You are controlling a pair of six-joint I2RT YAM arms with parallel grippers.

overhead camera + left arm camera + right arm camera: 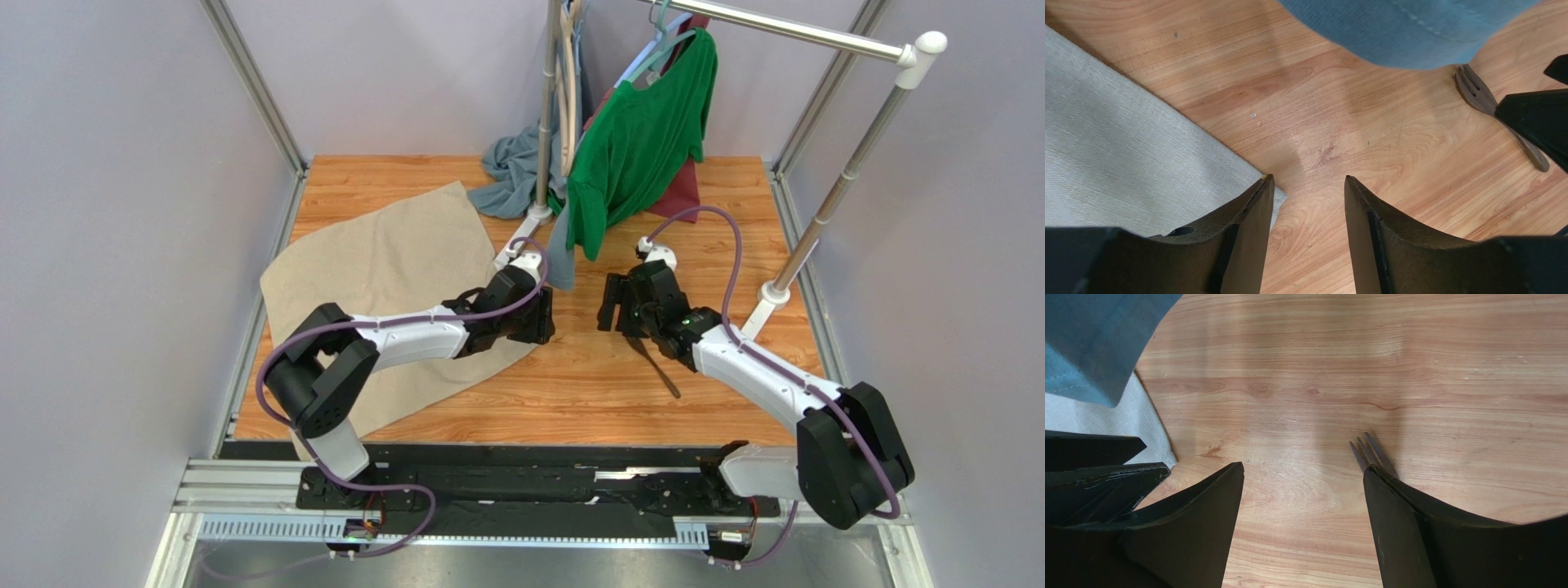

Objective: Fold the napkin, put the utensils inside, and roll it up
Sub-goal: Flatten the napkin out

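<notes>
The beige napkin (380, 276) lies spread flat on the left half of the wooden table, and its near right corner (1277, 197) sits right by my left gripper's left fingertip. My left gripper (1309, 179) hovers low over bare wood, jaws partly apart with nothing between them. The dark fork (1478, 95) lies on the wood to its right, partly under my right arm (736, 355). My right gripper (1303, 467) stands wide open over bare wood, and the fork's tines (1370, 450) peek out beside its right fingertip. In the top view the two grippers (540, 319) (620, 306) face each other.
A clothes rack stands at the back with a green shirt (638, 141) and a grey-blue cloth (515, 172) hanging down to the table. Its pole feet (521, 239) (773, 294) rest on the wood. Grey walls close in both sides.
</notes>
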